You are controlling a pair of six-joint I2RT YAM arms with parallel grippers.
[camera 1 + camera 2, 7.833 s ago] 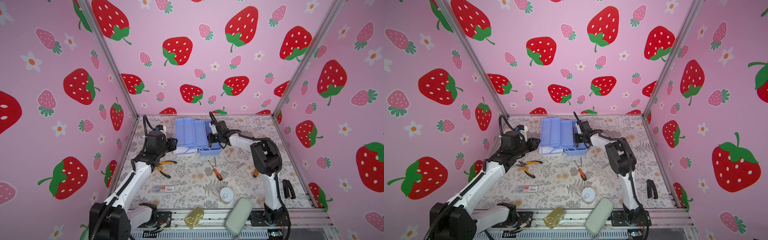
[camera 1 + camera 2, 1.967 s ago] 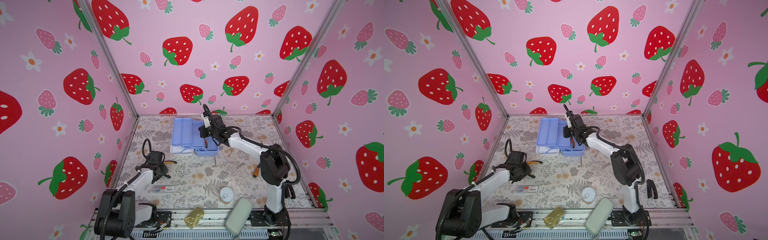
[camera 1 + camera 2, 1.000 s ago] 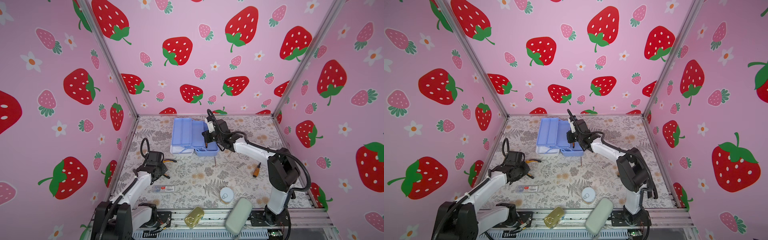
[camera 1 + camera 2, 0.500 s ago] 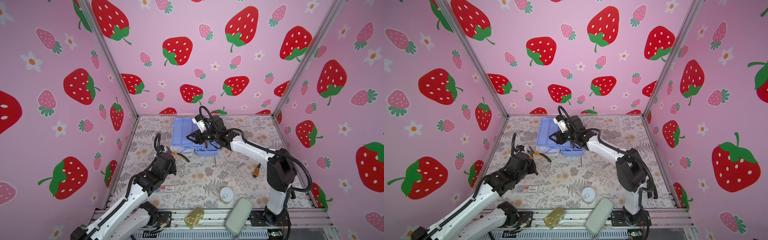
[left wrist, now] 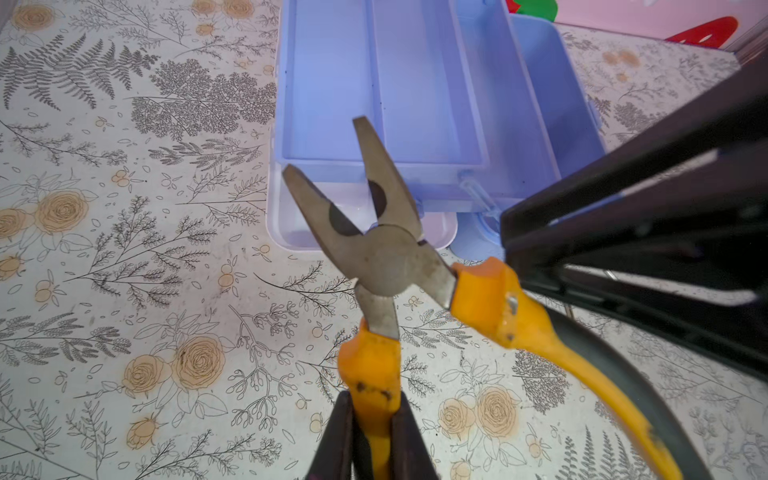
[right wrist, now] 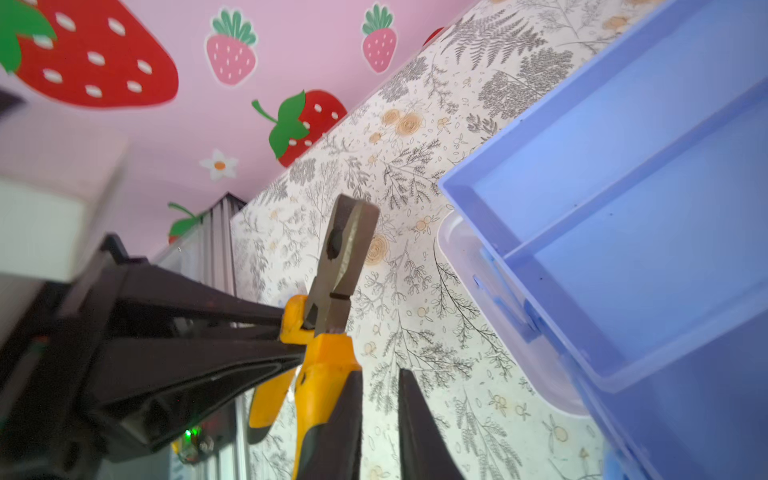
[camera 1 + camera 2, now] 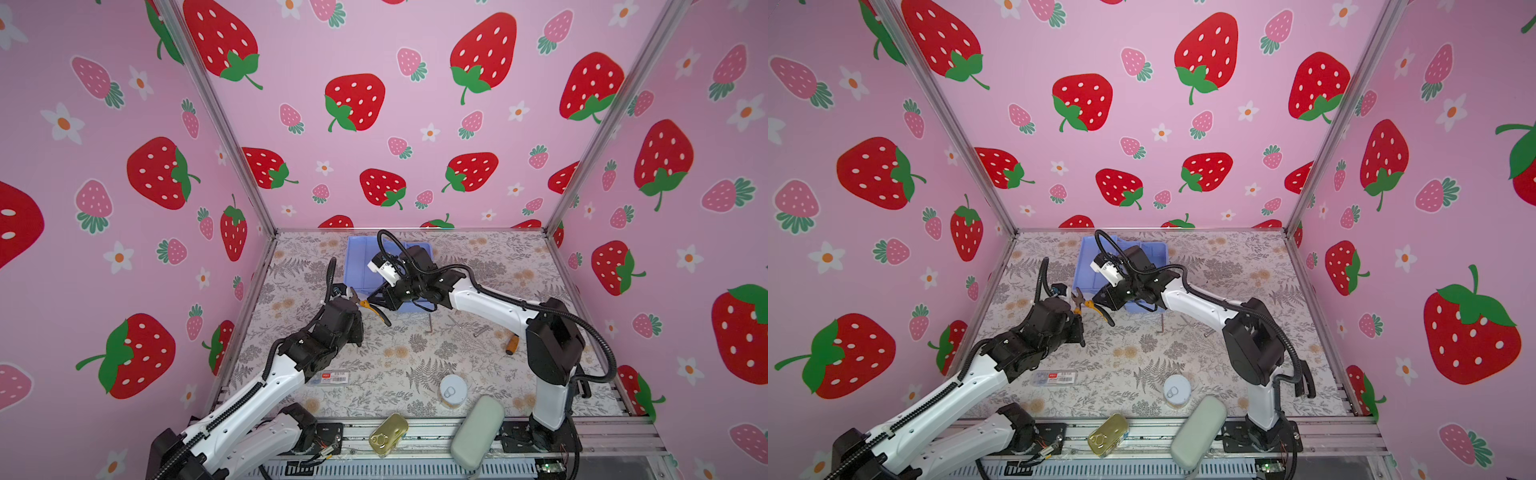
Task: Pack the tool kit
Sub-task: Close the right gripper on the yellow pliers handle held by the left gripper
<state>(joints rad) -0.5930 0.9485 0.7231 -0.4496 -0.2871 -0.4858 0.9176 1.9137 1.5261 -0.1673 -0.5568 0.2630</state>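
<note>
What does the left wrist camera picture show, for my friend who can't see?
Yellow-handled pliers fill the middle, tips spread apart, with the left gripper pinching one handle. Beyond them an open blue tool kit sits on a flowery table, and the black right gripper is close beside the other handle.

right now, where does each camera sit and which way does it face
Top views: stereo pair high over the arms' bases, looking down at the table; both arms show, left gripper and right gripper near the tool kit.
Left wrist: on the left arm, looking along its fingers, shut on one pliers handle, towards the open tool kit; the right gripper shows.
Right wrist: on the right arm, looking past its fingers at pliers and tool kit; left gripper shows.
Shared: both wrist views show pliers and tool kit.
</note>
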